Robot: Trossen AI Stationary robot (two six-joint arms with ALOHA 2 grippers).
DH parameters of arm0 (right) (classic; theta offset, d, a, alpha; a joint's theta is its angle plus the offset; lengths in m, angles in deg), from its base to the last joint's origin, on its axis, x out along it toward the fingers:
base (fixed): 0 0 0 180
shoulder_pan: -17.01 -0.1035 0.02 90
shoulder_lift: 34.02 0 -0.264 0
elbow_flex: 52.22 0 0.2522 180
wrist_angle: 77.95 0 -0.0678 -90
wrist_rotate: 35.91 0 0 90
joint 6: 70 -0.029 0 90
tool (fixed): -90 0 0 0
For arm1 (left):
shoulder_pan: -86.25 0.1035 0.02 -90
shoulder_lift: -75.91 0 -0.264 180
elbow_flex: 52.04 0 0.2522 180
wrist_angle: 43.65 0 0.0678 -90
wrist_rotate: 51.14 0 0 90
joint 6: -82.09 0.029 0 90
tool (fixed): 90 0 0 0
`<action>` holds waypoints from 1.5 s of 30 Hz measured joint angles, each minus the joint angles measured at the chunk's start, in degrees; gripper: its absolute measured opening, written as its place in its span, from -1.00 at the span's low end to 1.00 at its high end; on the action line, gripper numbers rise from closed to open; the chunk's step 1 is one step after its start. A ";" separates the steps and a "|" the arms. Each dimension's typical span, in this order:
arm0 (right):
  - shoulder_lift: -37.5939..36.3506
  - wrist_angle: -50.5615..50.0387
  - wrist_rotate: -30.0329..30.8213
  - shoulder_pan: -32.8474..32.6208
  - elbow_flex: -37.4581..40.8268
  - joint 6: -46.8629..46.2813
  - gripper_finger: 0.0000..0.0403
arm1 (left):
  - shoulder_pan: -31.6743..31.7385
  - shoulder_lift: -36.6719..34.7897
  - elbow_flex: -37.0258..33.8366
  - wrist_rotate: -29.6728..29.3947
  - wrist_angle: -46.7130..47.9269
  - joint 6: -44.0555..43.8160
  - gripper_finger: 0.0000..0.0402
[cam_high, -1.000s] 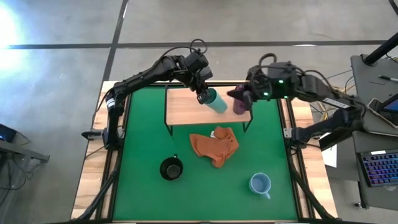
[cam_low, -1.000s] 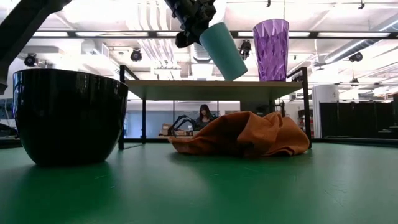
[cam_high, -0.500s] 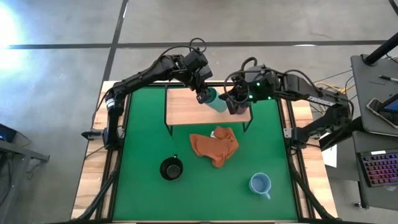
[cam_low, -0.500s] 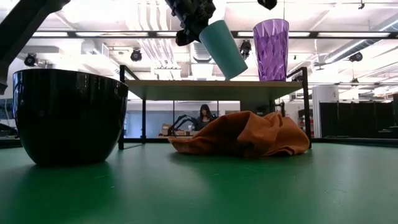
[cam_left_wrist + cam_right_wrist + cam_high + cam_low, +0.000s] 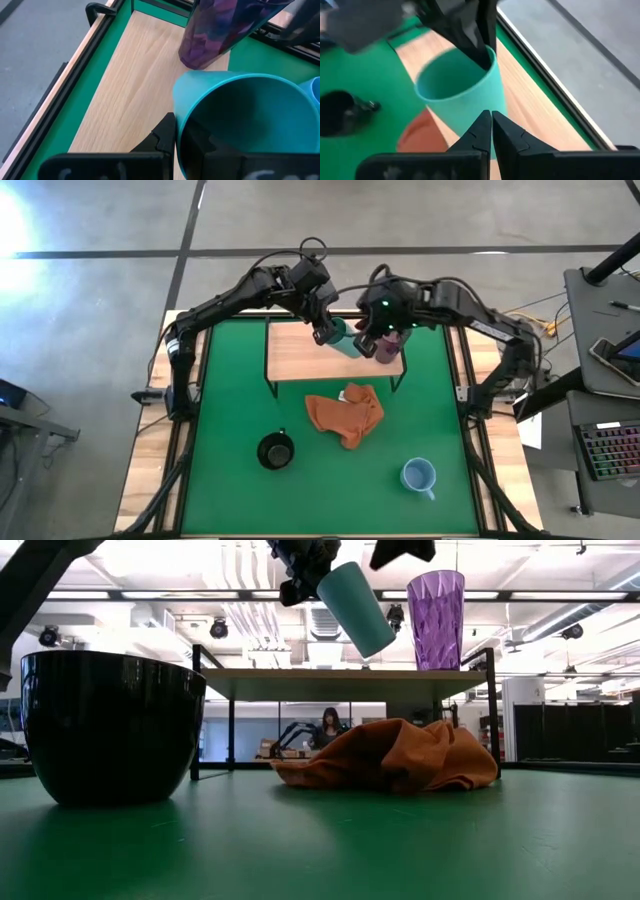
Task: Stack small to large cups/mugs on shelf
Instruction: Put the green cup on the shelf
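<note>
My left gripper (image 5: 326, 332) is shut on the teal-green cup (image 5: 345, 342), which hangs tilted above the light-wood shelf (image 5: 300, 355), its mouth up (image 5: 357, 608). The dark purple cup (image 5: 389, 350) stands on its base at the shelf's right end (image 5: 436, 620). My right gripper (image 5: 368, 333) is shut and hovers above the shelf between the two cups (image 5: 402, 552); in its wrist view its fingertips (image 5: 491, 120) point at the teal cup's wall (image 5: 465, 90). The black mug (image 5: 275, 451) and the light blue mug (image 5: 419, 476) stand on the green mat. My left gripper holds the teal cup by its rim (image 5: 176, 107), one finger (image 5: 197, 142) inside the cup and one finger (image 5: 164, 135) outside. It comes from above and the table's left. The cup is lifted clear of the shelf, tilted, with its bottom pointing down toward the purple cup.
An orange cloth (image 5: 346, 415) lies crumpled on the mat just in front of the shelf. The shelf's left half (image 5: 125, 95) is bare wood. The black mug looms close in the low view (image 5: 112, 725). Black metal rails frame the mat.
My right gripper has moved toward the table's left, passing over the purple cup and ending close beside the teal cup. My left gripper has raised the teal cup a little; the cup stays tilted. The purple cup has stayed in place.
</note>
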 joint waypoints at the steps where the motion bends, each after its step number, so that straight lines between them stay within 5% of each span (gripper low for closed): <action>1: 0.65 -0.54 0.01 0.27 -0.46 0.75 -0.96 | 0.00 0.00 0.00 -0.02 -0.02 0.08 -1.00; 13: 2.20 -2.24 -6.11 1.52 -1.52 3.33 -0.96 | 0.00 0.00 -0.02 -0.42 -1.34 0.96 -1.00; 45: 2.37 0.74 -7.71 2.63 3.70 4.21 -0.96 | -0.17 0.04 -1.22 -2.26 -4.32 2.44 -0.96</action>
